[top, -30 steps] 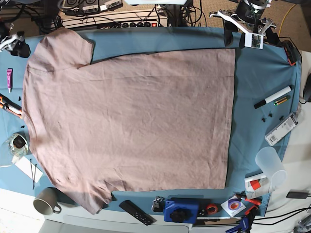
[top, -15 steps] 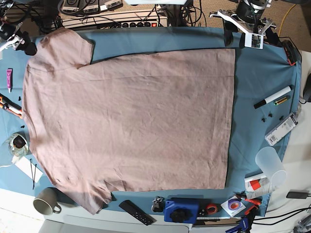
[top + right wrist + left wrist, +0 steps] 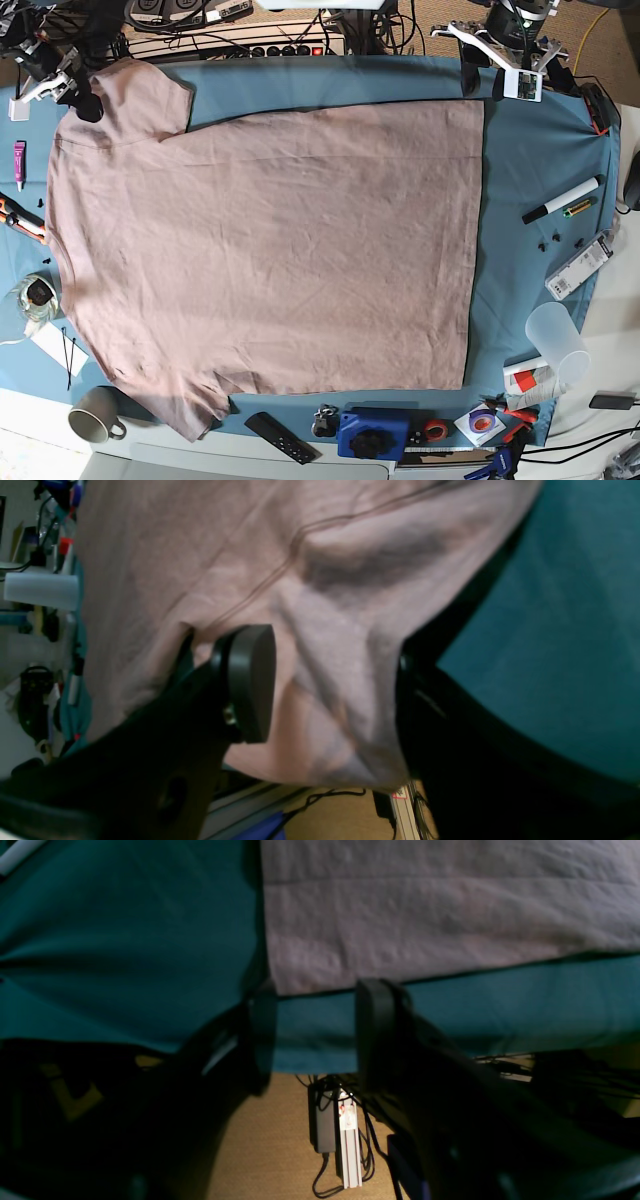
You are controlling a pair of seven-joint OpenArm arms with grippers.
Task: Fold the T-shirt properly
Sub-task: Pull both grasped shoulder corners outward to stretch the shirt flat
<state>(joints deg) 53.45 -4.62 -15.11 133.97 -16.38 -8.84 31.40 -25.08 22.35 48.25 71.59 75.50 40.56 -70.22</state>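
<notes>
The pink-beige T-shirt [image 3: 270, 240] lies spread flat on the teal table cloth [image 3: 545, 140], with its sleeves at the left and its hem at the right. My right gripper [image 3: 80, 97] is open at the far-left sleeve. In the right wrist view its jaws [image 3: 330, 690] straddle the wrinkled sleeve [image 3: 350, 605] edge without closing on it. My left gripper [image 3: 484, 84] is open at the far-right hem corner. In the left wrist view it [image 3: 317, 1025] hovers over teal cloth just short of the shirt's corner [image 3: 425, 915].
A mug [image 3: 97, 415], remote [image 3: 280, 437] and blue device [image 3: 373, 432] line the near edge. A marker [image 3: 560, 200], plastic cup [image 3: 557, 345] and small tools sit at the right. A purple tube [image 3: 19, 165] lies at the left. A power strip [image 3: 240, 45] and cables lie beyond the far edge.
My right gripper has moved right and down along the far-left edge and now reaches the shirt's sleeve. The left arm and the shirt have not moved.
</notes>
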